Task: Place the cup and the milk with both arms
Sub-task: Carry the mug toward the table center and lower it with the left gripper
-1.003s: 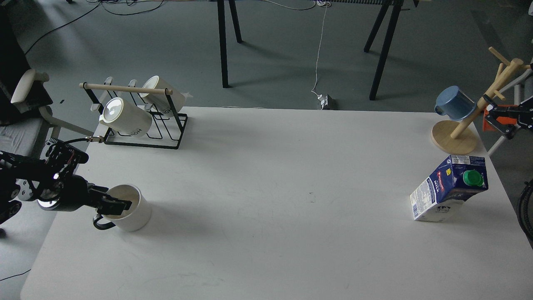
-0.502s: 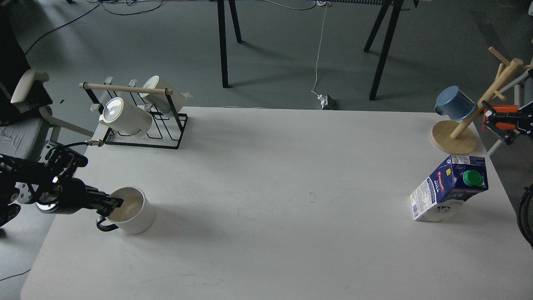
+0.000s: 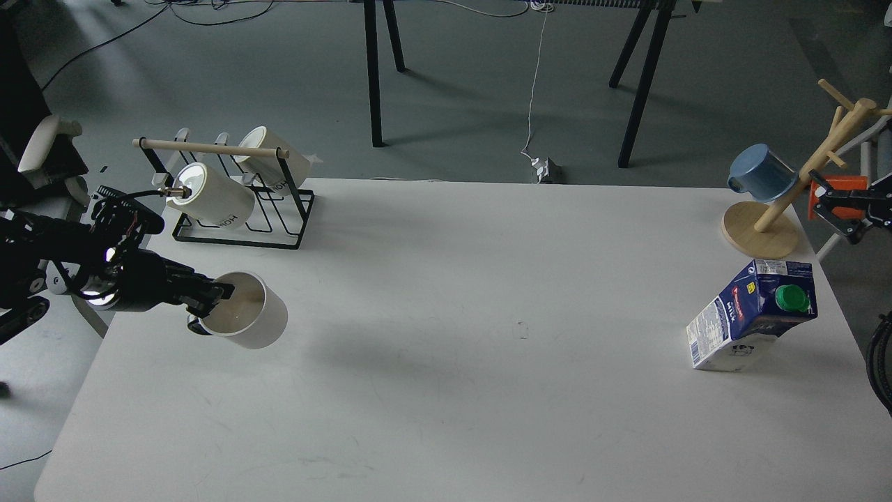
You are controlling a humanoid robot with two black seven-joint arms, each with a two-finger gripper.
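The cream-white cup (image 3: 252, 318) is held off the white table (image 3: 453, 348) at its left side. It is tilted, with its mouth turned toward my arm. My left gripper (image 3: 213, 295) is shut on the cup's rim, one finger inside the mouth; the black handle is mostly hidden beneath. The blue and white milk carton (image 3: 752, 314) with a green cap stands on the table's right side. My right gripper (image 3: 833, 208) hovers past the table's right edge, up and to the right of the carton, with its fingers spread and empty.
A black wire rack (image 3: 240, 226) with two lettered white mugs (image 3: 212, 196) stands at the back left. A wooden mug tree (image 3: 761, 233) with a blue mug (image 3: 761, 173) stands at the back right, close to my right gripper. A chair (image 3: 42, 150) is off the left edge.
My left gripper closed on the cup's rim and lifted it off the table, up and to the right, tilting it. The right gripper barely moved. The carton stayed put.
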